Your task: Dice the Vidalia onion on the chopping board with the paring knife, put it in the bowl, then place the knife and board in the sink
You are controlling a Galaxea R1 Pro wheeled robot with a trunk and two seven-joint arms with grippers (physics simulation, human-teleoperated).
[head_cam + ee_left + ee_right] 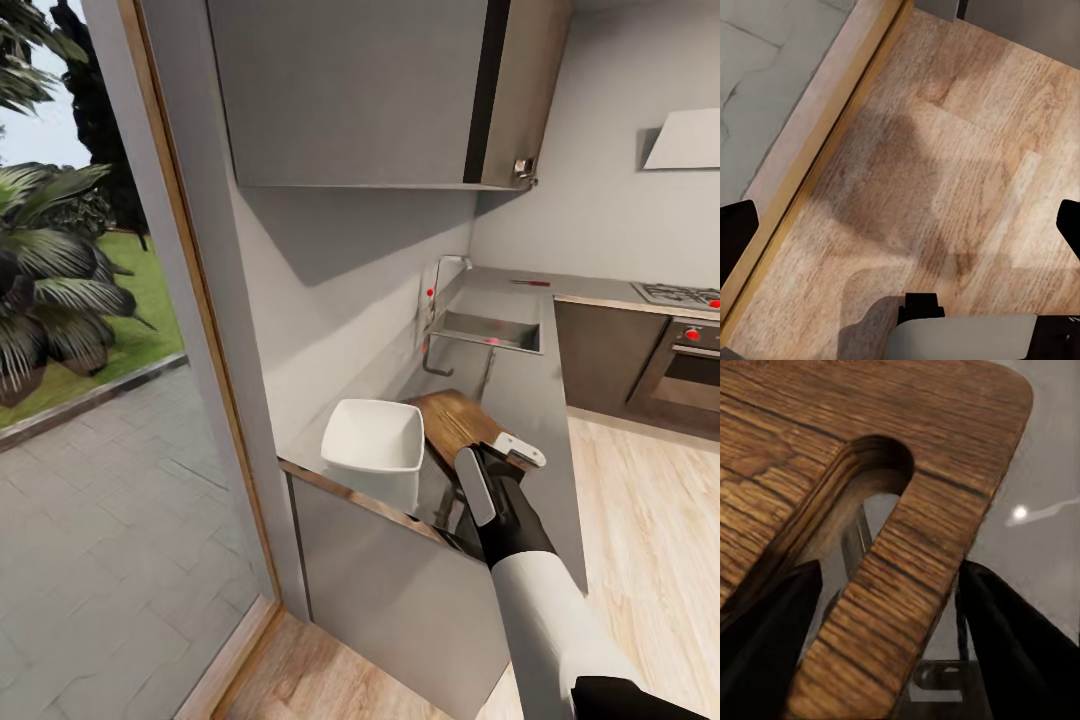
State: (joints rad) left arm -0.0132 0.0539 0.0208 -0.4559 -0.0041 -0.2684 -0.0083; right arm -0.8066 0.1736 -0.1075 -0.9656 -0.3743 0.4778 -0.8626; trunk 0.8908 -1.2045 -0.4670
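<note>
At the left of the head view, beyond a glazed doorway onto a paved patio, nothing of the task lay; the left pincer (904, 217) hung over pale wood-plank floor beside the door sill, its two dark fingertips (736, 225) set far apart at the frame edges with nothing between them. Moving right, the shallow white squarish bowl (373, 437) sat at the near end of the long grey reflective worktop (520, 385), and just beside it on the right lay the dark brown wooden chopping board (455, 420) with its rounded corners. The right pincer (495, 465) was at the board's near end, and the right wrist view showed its dark fingers (765, 637) straddling the strip of wood between the slot-shaped handle hole and the board's edge, apparently closed on it or nearly so; whether the pads truly pressed the wood could not be told. The board looked stiff, solid and fairly heavy for a one-ended grip, so it would likely sag or swing from that narrow strip; the handle end was still the sensible place to hold, with the grained wood offering friction. Farther back sat the rectangular stainless-steel sink (490, 330) with its curved chrome faucet (445, 275), and beyond it a slim red-handled paring knife (530, 283), too small to read clearly. The sink's inside was mostly hidden, no onion could be made out, and the bowl's contents were not discernible.
</note>
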